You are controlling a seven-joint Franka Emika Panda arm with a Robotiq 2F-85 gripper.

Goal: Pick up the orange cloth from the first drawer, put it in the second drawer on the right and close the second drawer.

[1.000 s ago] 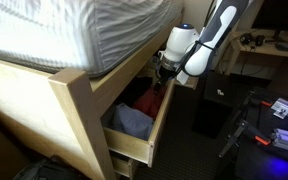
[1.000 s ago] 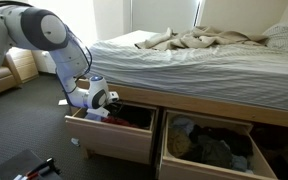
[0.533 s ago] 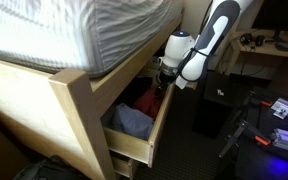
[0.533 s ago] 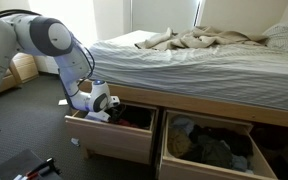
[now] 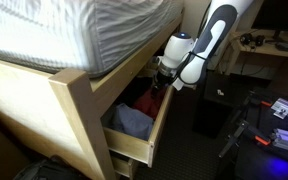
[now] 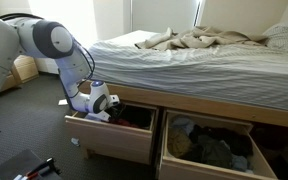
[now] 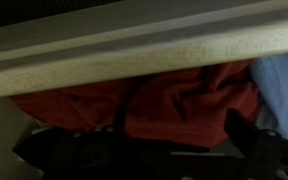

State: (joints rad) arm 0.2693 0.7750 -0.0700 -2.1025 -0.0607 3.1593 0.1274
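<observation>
The orange-red cloth [image 7: 174, 105] lies crumpled in the first drawer [image 6: 114, 142] under the bed. It shows in both exterior views [image 5: 150, 100] [image 6: 126, 116]. My gripper [image 7: 182, 135] hangs at the far end of this open drawer, just under the bed rail, pointing down at the cloth [image 5: 163, 74] [image 6: 111, 107]. Its dark fingers [image 7: 246, 135] stand apart on either side of the cloth and look open, with nothing held. The second drawer [image 6: 209, 158], to the right, stands open and holds dark and blue clothes.
A grey-blue garment [image 5: 134, 121] lies in the first drawer beside the orange cloth. The wooden bed rail [image 7: 144, 45] and the mattress [image 6: 194, 70] sit close above the gripper. A desk with cables [image 5: 269, 45] stands behind the arm.
The arm has shifted only slightly at the drawer's end. The gripper stays over the orange cloth, and nothing was taken hold of.
</observation>
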